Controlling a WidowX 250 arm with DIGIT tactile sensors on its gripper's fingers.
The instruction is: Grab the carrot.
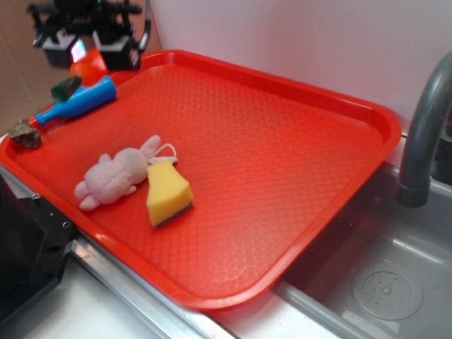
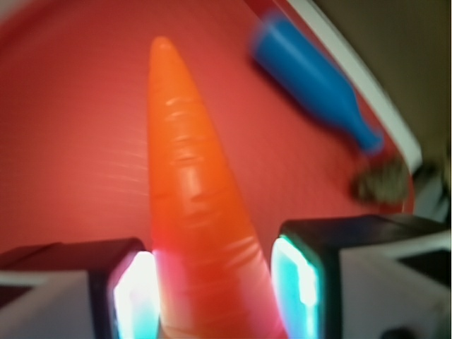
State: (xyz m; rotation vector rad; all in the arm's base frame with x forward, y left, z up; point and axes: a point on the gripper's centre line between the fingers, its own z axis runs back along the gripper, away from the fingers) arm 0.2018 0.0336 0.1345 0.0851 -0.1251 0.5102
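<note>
Nowhere can any writing or brand be read. A red plastic tray (image 1: pixel 282 141) with a fine waffle texture lies beside a steel sink (image 1: pixel 381 275) and grey faucet (image 1: pixel 424 127). At its far corner the end effector (image 2: pixel 215 293) grips the glossy, ridged carrot (image 2: pixel 187 183) between its pads, near the blue bottle-shaped toy (image 1: pixel 78 102). A pink plush bunny (image 1: pixel 113 176) touches a yellow sponge wedge (image 1: pixel 168 191).

I see the tray (image 1: pixel 282 127) beside the sink (image 1: pixel 381 282). On it, the bunny (image 1: pixel 113 176) lies touching the sponge (image 1: pixel 168 192). The bottle (image 1: pixel 78 102) lies at the far left, the carrot (image 1: pixel 86 67) held up in my gripper, a rock (image 1: pixel 25 134) near its tip.
</note>
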